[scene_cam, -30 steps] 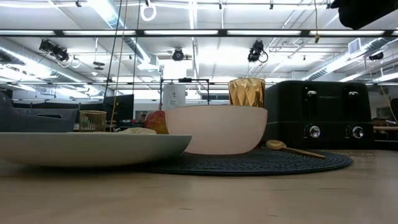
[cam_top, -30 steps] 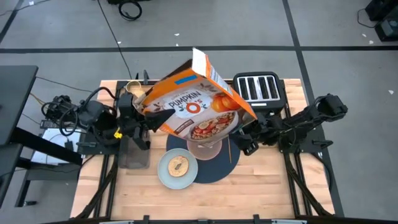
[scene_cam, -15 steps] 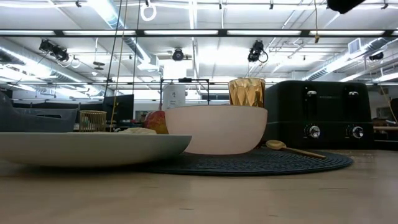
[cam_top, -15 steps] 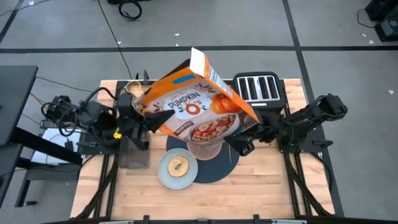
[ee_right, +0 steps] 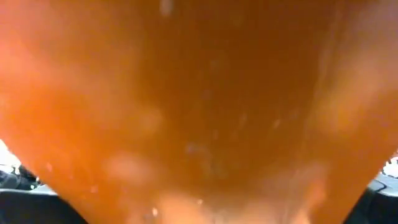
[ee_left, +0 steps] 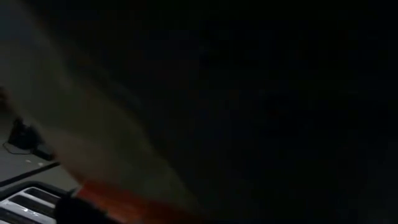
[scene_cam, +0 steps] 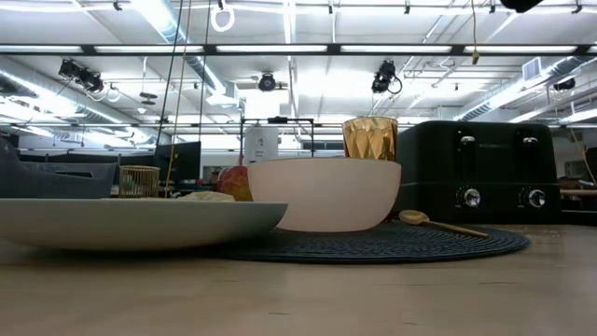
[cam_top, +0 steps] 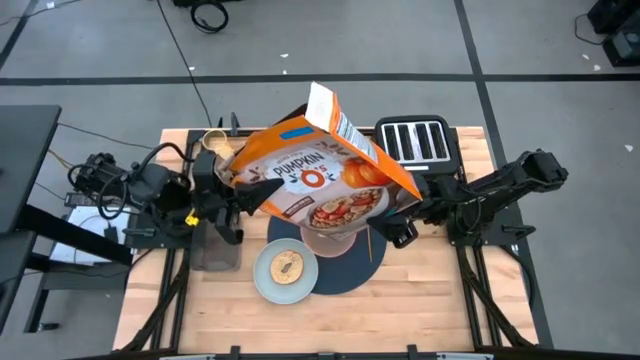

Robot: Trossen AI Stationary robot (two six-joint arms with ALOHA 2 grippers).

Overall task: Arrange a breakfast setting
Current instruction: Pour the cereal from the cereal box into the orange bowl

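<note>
My left gripper [cam_top: 255, 190] is shut on the orange-and-white cereal box [cam_top: 320, 170], which is held high above the table with its printed front facing up and its open flap toward the far edge. The box fills the right wrist view [ee_right: 199, 106]. Below it, the pinkish bowl [scene_cam: 324, 193] stands on the round dark-blue placemat [cam_top: 352, 272], with the gold spoon [scene_cam: 438, 224], amber glass [scene_cam: 370, 138] and red apple [scene_cam: 235, 182]. The pale-blue plate [cam_top: 268, 280] with the bagel [cam_top: 289, 266] overlaps the mat's near left. My right gripper [cam_top: 400, 230] is at the box's right lower corner. My left gripper holds the cereal box by its left side edge [cam_top: 245, 183], about midway along it. It comes level from the table's left, and one dark finger [cam_top: 262, 187] lies on the printed front. The box is lifted clear, tilted, over the bowl.
The black toaster [cam_top: 417, 142] stands at the far right, behind the mat. A grey bin [cam_top: 217, 250] sits at the left beside my left arm. A small gold cup [cam_top: 213, 142] stands at the far left. Bare wood shows along the table's near edge.
My left gripper has carried the cereal box a little toward the table's near edge, still lifted. My right arm has risen; its dark shape at the top of the low view has nearly left the picture.
</note>
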